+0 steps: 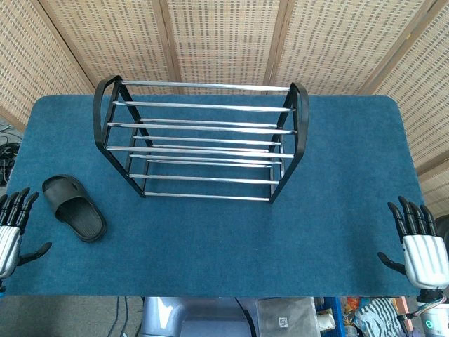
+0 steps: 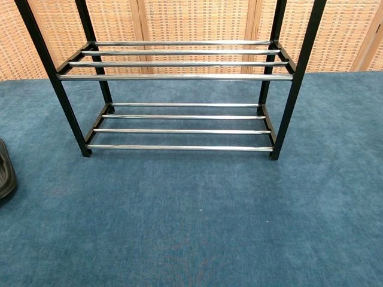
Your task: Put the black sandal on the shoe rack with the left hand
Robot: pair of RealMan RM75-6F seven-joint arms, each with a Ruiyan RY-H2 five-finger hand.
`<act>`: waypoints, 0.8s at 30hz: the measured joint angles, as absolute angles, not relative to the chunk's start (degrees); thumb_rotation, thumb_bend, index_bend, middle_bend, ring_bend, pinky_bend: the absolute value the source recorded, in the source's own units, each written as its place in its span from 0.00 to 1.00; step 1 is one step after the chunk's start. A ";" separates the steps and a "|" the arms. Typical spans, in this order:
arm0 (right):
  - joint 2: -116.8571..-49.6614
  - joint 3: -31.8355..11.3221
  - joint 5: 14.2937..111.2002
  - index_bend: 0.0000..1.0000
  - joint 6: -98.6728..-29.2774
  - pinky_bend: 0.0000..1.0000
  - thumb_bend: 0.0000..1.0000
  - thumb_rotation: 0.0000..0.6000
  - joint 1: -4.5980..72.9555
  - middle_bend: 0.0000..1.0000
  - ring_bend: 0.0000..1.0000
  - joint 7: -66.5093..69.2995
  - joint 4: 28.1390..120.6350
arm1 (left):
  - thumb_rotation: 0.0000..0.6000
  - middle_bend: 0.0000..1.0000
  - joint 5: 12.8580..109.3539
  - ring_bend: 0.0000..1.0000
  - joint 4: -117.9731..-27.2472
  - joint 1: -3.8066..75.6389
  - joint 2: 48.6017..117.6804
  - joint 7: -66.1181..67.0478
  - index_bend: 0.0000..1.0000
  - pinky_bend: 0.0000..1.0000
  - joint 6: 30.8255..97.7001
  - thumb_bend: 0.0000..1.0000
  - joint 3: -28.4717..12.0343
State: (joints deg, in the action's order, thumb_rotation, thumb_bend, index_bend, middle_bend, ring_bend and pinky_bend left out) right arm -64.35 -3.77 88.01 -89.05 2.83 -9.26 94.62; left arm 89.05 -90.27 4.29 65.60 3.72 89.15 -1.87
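Sandal [image 1: 74, 208] is lying on the blue worktop [image 1: 231, 239] at about eight o'clock from the shoe rack [image 1: 202, 138], untouched. Left hand [image 1: 12, 232] is hovering just beside it, fingers spread wide, holding nothing; right hand [image 1: 421, 246] likewise. Reaching and gripping comes next, I'd judge.

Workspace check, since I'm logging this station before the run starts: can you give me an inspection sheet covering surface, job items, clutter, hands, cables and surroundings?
Surface: blue carpeted table, flat, no visible stains.
Job's things: black sandal lying sole-down on the table near the left edge, apart from the rack; shoe rack upright at the middle rear, its chrome-bar shelves bare.
Clutter: nothing seen on the table.
Hands: left hand open at the table's near left edge, beside the sandal, not touching it; right hand open at the near right edge, holding nothing.
Cables: dark cables on the floor off the left edge.
Surroundings: woven wall panels behind; assorted items below the front edge.
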 measured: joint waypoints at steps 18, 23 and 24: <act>-64.84 -5.00 84.43 0.00 -87.13 0.00 0.00 1.00 3.41 0.00 0.00 -10.94 94.78 | 1.00 0.00 99.94 0.00 -84.50 12.86 63.20 -3.97 0.00 0.00 76.35 0.17 2.49; -65.86 -5.86 81.85 0.00 -85.98 0.00 0.00 1.00 3.94 0.00 0.00 -13.33 94.10 | 1.00 0.00 104.00 0.00 -74.52 18.14 63.81 -1.95 0.00 0.00 71.54 0.17 3.89; -65.98 -6.00 81.35 0.00 -85.75 0.00 0.00 1.00 4.02 0.00 0.00 -13.68 94.06 | 1.00 0.00 104.82 0.00 -73.00 18.89 64.01 -2.14 0.00 0.00 71.15 0.17 4.23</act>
State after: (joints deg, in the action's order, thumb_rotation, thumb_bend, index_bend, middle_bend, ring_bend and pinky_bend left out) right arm -65.98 -6.00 81.35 -85.75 4.02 -13.68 94.06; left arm 104.82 -73.00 18.89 64.01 -2.14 71.15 4.23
